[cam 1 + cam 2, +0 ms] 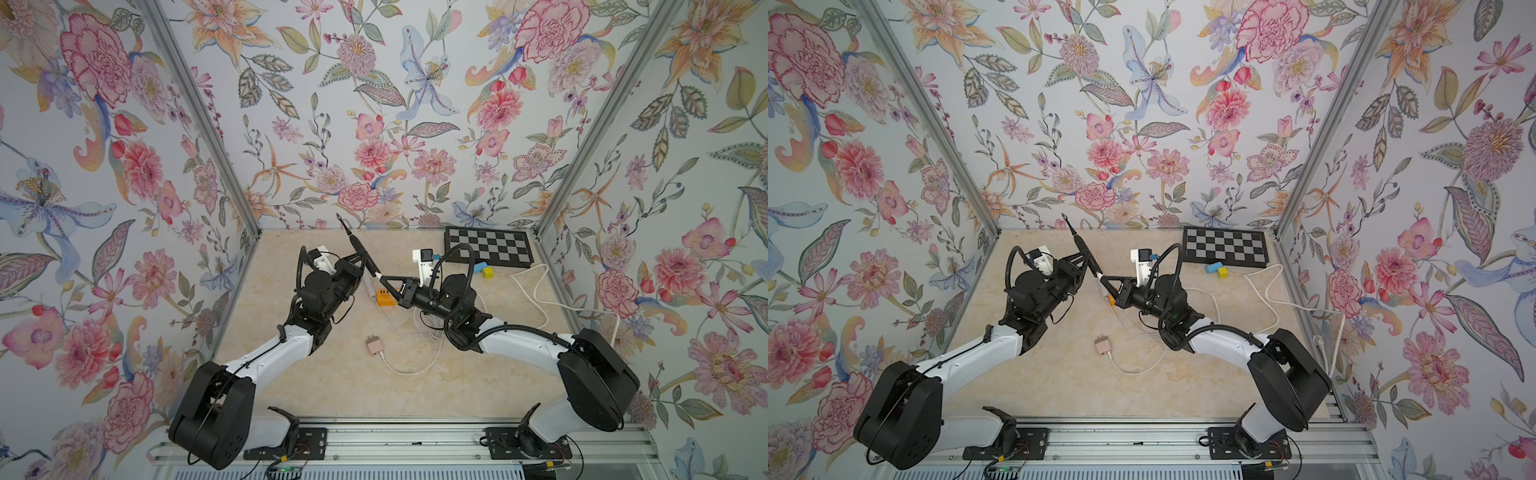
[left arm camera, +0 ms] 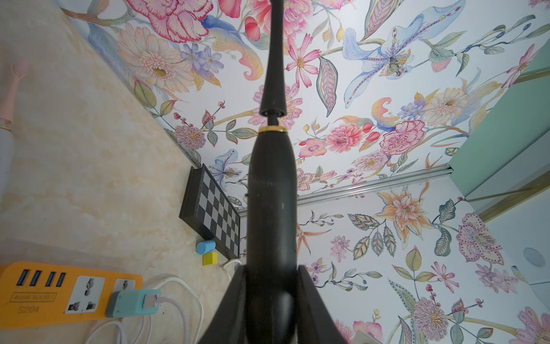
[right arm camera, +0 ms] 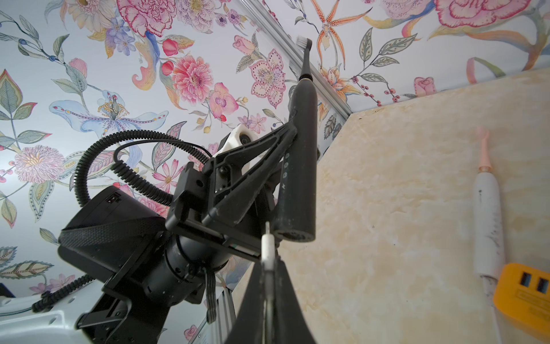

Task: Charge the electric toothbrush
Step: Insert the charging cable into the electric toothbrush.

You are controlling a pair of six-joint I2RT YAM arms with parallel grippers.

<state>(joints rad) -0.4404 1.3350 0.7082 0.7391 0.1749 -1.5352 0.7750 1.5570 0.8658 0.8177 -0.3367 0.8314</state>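
left gripper [image 1: 361, 259] is clamped round the lower body of the slim black electric toothbrush [image 1: 353, 245], holding it up off the cream marbled tabletop [image 1: 332, 374], tilted, with the bristle head aimed at the floral back wall. in the left wrist view the fingers [image 2: 312, 297] squeeze the handle [image 2: 272, 193] from both sides.

right gripper [image 3: 268, 262] comes in from the other side, pressed together on a thin white charging plug [image 3: 265, 247]. its metal tip sits just beside the toothbrush's flat base [image 3: 300, 166]; can't tell whether they touch.

down on the table, a pink-and-white toothbrush [image 3: 489, 214] lies flat, its end against the orange power strip [image 2: 38, 295]. a teal adapter [image 2: 131, 302] with a white cable is plugged into the strip. a pink adapter [image 1: 372, 345] lies nearer the arm bases, and a checkerboard [image 1: 488, 246] sits in the far corner.
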